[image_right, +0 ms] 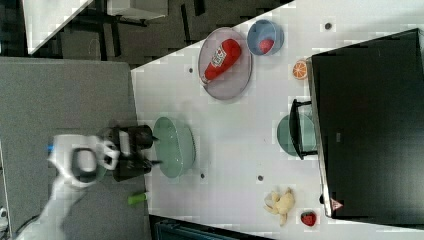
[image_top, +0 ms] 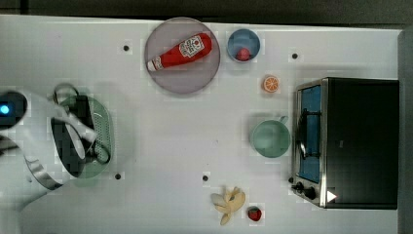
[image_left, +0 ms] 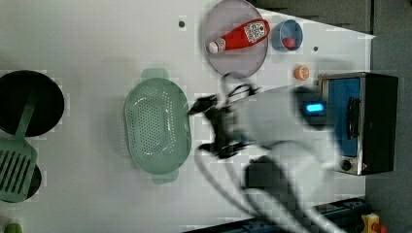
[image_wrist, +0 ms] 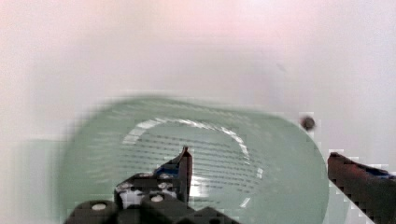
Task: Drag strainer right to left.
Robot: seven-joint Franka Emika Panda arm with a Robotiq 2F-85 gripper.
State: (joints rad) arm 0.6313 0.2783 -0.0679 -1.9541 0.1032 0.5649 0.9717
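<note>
The strainer [image_top: 103,130] is a pale mint-green oval colander with a holed bottom, lying at the top view's left end of the white table. My gripper [image_left: 197,127] moves open high above the table on the left view's right side, its two black fingers spread wide. In the right view the gripper [image_right: 157,150] is just at the right view's left of the strainer [image_right: 176,147]. The wrist view has the strainer [image_wrist: 261,140] lying beyond the open gripper [image_wrist: 271,179], with nothing held. Whether a finger touches the rim I cannot tell.
A greyish plate [image_top: 187,80] carries a ketchup bottle [image_top: 181,51]; beside it stands a blue bowl [image_top: 232,46]. An orange slice [image_top: 271,83], a mint cup [image_top: 270,139], a toaster oven [image_top: 358,141], bananas [image_top: 229,200] and a strawberry [image_top: 254,213] lie toward the top view's right. A black pan [image_left: 43,97] and green spatula [image_left: 17,167] are at the left view's left.
</note>
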